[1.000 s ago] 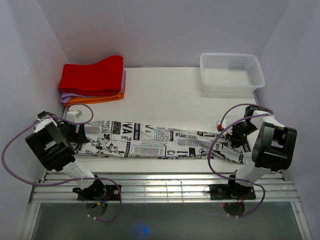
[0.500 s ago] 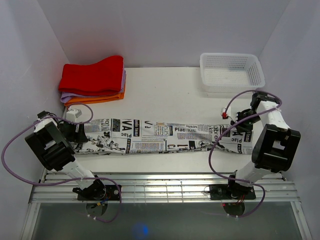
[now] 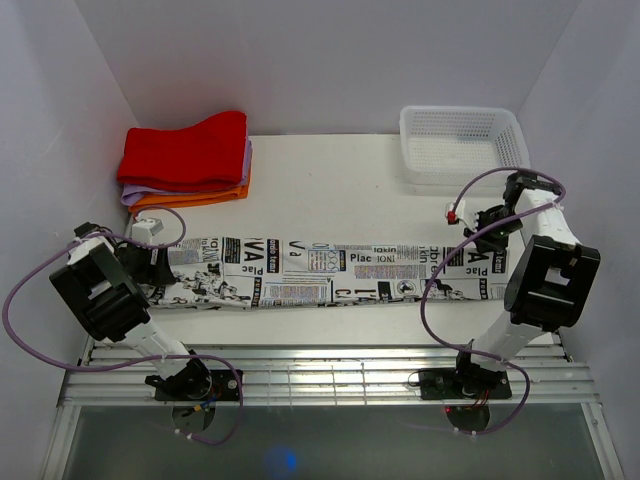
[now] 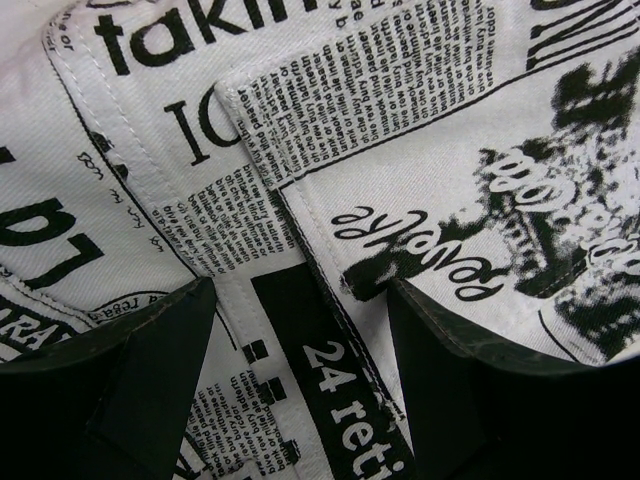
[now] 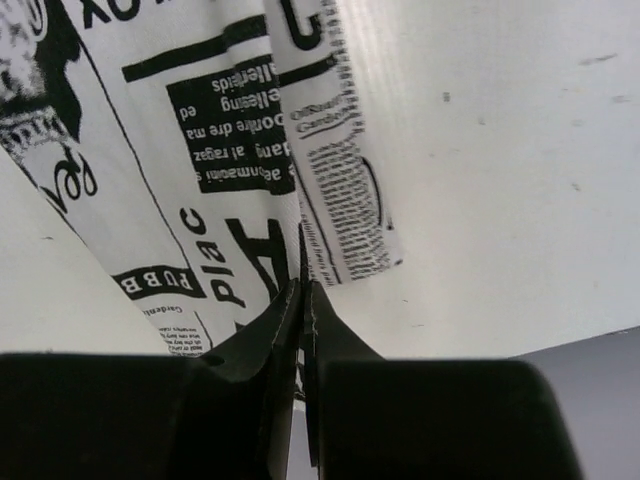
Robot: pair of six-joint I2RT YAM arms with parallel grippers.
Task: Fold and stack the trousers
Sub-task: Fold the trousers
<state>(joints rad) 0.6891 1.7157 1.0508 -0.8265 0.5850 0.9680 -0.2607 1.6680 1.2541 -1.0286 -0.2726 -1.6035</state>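
Trousers (image 3: 320,270) lie stretched, cloth stack (image 3: 185,155) and basket (image 3: 460,176) behind, seemingly apart.

Centre: white table (image 3: 330,180), matte, evenly lit, soft shadows only | Behind table: plain pale lilac-grey back wall (image 3: 320,60) | Flanking table: left wall (image 3: 50,130) and right wall (image 3: 600,150), same shade | Table's near edge: silver slatted rail (image 3: 320,375) | Below rail: dark glossy strip (image 3: 400,445), small blue glint (image 3: 283,460) on it
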